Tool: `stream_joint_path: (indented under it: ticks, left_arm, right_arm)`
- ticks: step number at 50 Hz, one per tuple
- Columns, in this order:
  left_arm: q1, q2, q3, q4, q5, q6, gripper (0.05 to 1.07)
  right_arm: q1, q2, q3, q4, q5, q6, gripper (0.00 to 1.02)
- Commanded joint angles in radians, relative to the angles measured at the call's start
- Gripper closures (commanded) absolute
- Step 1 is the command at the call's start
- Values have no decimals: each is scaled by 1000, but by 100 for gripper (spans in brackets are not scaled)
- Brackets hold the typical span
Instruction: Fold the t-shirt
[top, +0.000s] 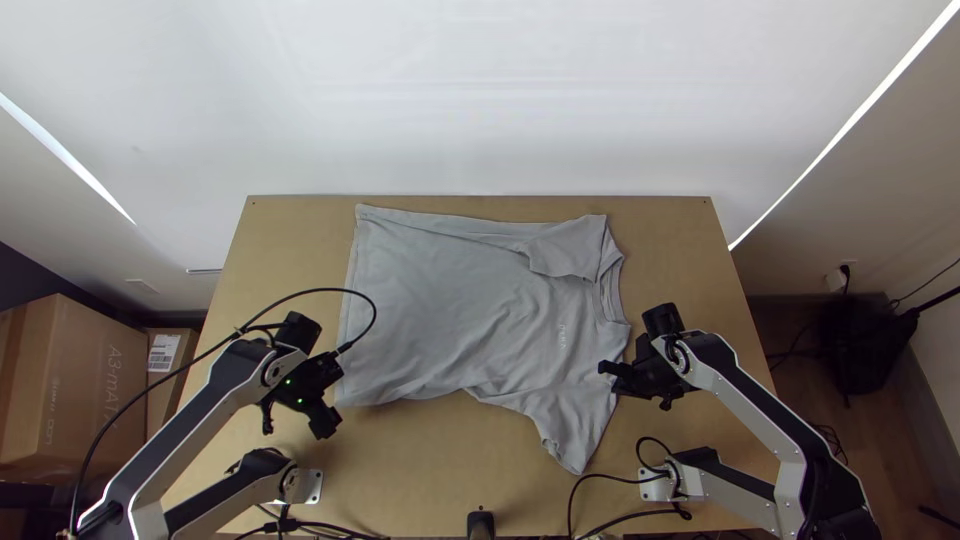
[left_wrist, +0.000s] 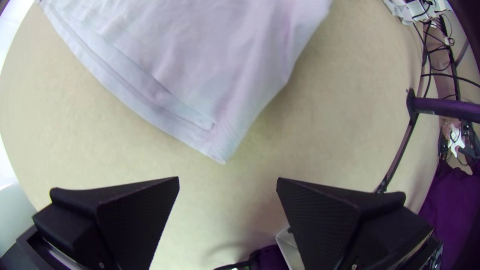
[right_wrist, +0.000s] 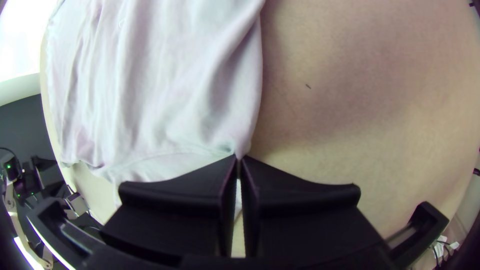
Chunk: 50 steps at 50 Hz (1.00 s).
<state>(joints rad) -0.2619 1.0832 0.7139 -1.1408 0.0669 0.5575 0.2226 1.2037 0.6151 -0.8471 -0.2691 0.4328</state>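
Note:
A grey t-shirt (top: 450, 310) lies on the table, hem at the left, collar at the right. Its far side is folded inward with that sleeve on top; the near sleeve sticks out toward the near edge. Beside the near hem corner is my left gripper (top: 336, 394), open and empty. In the left wrist view, that hem corner of the shirt (left_wrist: 200, 95) lies ahead of the left gripper (left_wrist: 228, 181). My right gripper (top: 606, 372) is at the near shoulder edge. The right wrist view has the right gripper (right_wrist: 238, 159) shut on the shirt's edge (right_wrist: 175, 120) near the sleeve seam.
Bare wooden tabletop (top: 420, 450) lies between the shirt and the near edge, with more along both sides. A small black device (top: 480, 524) stands at the near edge's middle. Cables hang by both arm bases, and cardboard boxes (top: 75, 390) stand off the table's left side.

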Motion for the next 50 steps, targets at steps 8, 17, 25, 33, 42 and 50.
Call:
stream_joint_path:
  ticks: [8,17,25,33,42,50]
  left_arm:
    - [9,98,4,69,-3,9,11]
    - [1,155,12,122,-3,5,12]
    - [-2,150,-13,200,5,13,55]
    - [-2,142,-27,246,17,53,104]
    - [105,127,6,268,17,73,104]
    - [236,73,25,306,43,128,104]
  right_arm:
    - [6,-13,-8,-9,10,3,100]
    - [6,-13,-6,-9,14,4,100]
    - [4,-20,-2,-9,19,6,100]
    - [-12,-35,14,-9,37,9,100]
    - [-92,-75,54,-7,84,-19,100]
    - [-193,-104,86,-4,96,-68,100]
